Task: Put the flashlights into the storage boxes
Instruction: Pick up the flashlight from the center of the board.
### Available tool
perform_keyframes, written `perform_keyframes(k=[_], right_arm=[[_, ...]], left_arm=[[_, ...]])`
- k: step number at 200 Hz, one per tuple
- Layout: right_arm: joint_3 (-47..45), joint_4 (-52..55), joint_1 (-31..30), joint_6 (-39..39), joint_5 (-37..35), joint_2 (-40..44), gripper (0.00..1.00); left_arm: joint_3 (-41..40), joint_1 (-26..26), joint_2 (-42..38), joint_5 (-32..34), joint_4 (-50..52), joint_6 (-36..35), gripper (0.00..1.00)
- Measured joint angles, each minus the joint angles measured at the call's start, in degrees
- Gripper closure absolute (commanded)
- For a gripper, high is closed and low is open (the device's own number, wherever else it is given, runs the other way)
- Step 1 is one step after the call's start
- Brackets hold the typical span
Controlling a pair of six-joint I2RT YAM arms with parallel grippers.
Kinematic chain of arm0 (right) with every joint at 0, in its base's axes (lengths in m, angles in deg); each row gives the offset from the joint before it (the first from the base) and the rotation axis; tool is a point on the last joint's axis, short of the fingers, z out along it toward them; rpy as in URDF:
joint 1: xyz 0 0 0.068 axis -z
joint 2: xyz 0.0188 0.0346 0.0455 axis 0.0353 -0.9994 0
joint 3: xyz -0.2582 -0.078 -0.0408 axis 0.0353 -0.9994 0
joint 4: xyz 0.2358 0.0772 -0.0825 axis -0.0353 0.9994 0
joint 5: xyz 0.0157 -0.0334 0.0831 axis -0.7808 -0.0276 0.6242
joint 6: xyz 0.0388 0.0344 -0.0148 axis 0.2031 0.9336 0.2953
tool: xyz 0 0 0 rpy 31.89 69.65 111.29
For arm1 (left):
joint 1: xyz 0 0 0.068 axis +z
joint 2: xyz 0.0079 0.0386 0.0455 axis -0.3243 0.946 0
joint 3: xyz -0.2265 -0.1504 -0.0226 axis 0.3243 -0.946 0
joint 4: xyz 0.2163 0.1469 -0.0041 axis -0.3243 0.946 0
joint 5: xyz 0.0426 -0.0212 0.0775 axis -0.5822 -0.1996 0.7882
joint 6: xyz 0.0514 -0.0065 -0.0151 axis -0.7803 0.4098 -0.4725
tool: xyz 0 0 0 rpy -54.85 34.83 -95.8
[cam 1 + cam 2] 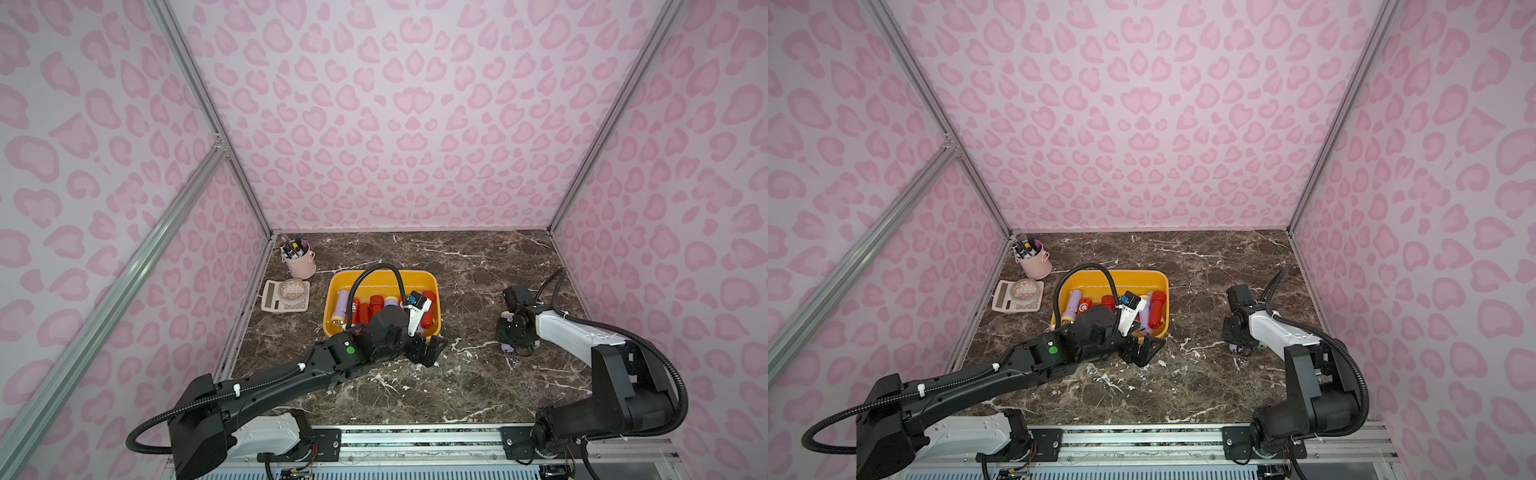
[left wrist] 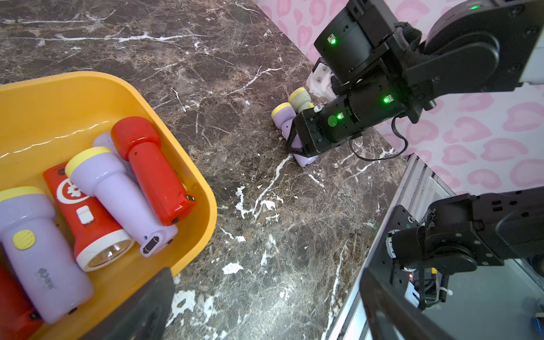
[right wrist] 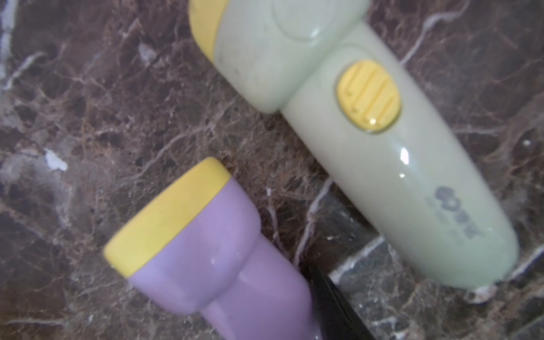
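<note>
The dark brown, white-veined marble bench (image 1: 478, 266) carries a shallow rectangular yellow plastic tray (image 1: 376, 275) with rounded corners, lying left of the bench's middle.

The left end effector (image 1: 430, 352) hangs over bare bench just off the tray's near right corner. Its fingers are spread wide with nothing between them.

The right end effector (image 2: 295, 144) is down near the right edge of the bench, straddling the handle of a lilac plastic flashlight (image 3: 206, 250) with a yellow head ring. In the right wrist view one dark finger (image 3: 329, 300) lies against the handle's side. The other finger is out of sight, so I cannot tell whether the grip is clamped. That flashlight lies flat on the bench.

Just beside it lies a pale green flashlight (image 3: 353, 132) with a yellow ring and a ribbed yellow switch, a strip of marble showing between the two.

Inside the tray lie red and lilac flashlights, crowded and overlapping. A plain red flashlight (image 2: 153, 170) lies along the right wall. A lilac one (image 2: 117, 194) leans across a red one with a white lens ring (image 2: 88, 217).
</note>
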Motion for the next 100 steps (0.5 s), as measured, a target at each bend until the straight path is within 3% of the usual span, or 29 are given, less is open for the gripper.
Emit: perform_keyframes(k=[51,100], right_arm=[[2.29,2.36,-2.93,1.05,-1.05,3.15,0.62],[9.88,5.77,-10.82,2.86,-3.23,3.72,0.62]], left_arm=[[-1.42,0.0,-3.21,1.31,0.98,0.02,0.0],[-5.16,0.0,-10.16,5.16,3.72,0.02,0.01]])
